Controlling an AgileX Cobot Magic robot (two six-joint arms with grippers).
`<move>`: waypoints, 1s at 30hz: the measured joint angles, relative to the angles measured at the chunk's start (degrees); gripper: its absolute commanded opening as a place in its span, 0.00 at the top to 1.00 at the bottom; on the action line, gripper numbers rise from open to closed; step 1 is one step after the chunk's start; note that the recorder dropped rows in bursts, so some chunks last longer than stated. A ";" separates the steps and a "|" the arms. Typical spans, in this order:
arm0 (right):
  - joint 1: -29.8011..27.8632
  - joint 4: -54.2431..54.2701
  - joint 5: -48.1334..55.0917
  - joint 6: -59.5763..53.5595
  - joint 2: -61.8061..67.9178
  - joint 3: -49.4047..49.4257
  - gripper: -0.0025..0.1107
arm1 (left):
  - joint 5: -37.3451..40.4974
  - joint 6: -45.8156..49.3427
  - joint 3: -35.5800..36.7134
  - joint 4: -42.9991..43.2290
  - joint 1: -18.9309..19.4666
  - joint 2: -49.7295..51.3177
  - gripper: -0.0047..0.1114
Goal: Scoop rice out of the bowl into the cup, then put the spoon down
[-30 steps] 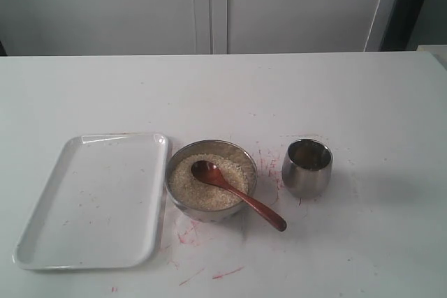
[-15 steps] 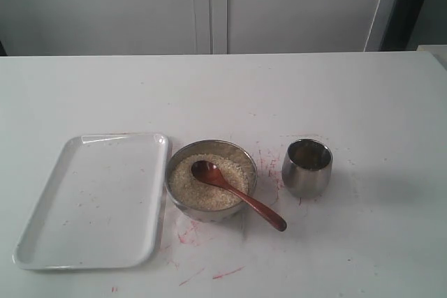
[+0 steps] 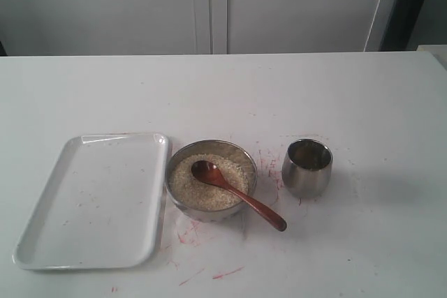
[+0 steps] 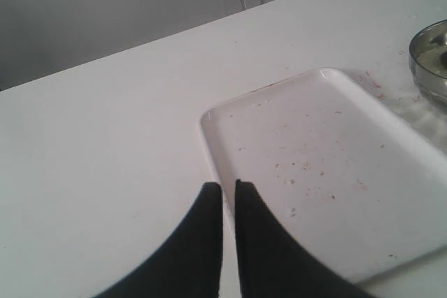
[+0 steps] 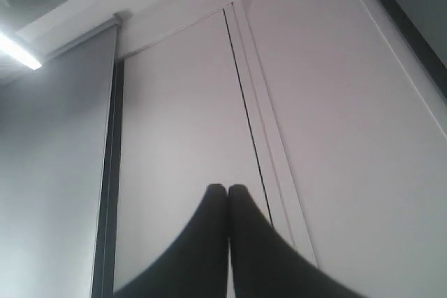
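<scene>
The steel bowl stands at the table's front middle, filled with off-white rice. The brown wooden spoon rests in it, its oval end on the rice and its handle sticking out over the rim toward the front right. Just right of the bowl stands the small shiny cup, upright. Neither arm shows in the exterior view. My left gripper hovers out past the near left corner of the white tray, shut to a thin slit and holding nothing. My right gripper is shut, empty, and points up at a wall.
A white rectangular tray lies left of the bowl, with a few specks on it. Red smears mark the table around the bowl. The bowl's edge shows beyond the tray in the left wrist view. Grey cabinet doors back the table.
</scene>
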 measured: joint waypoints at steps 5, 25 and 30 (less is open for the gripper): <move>0.00 -5.03 2.08 2.37 6.57 -8.30 0.98 | 0.00 0.00 0.00 0.00 0.00 0.00 0.84; 5.10 -77.48 -13.28 66.77 43.43 -34.72 0.98 | 0.00 0.00 0.00 0.00 0.00 0.00 0.84; 5.10 -83.42 -19.57 75.03 50.11 -37.76 0.98 | 0.00 0.00 0.00 0.00 0.00 0.00 0.84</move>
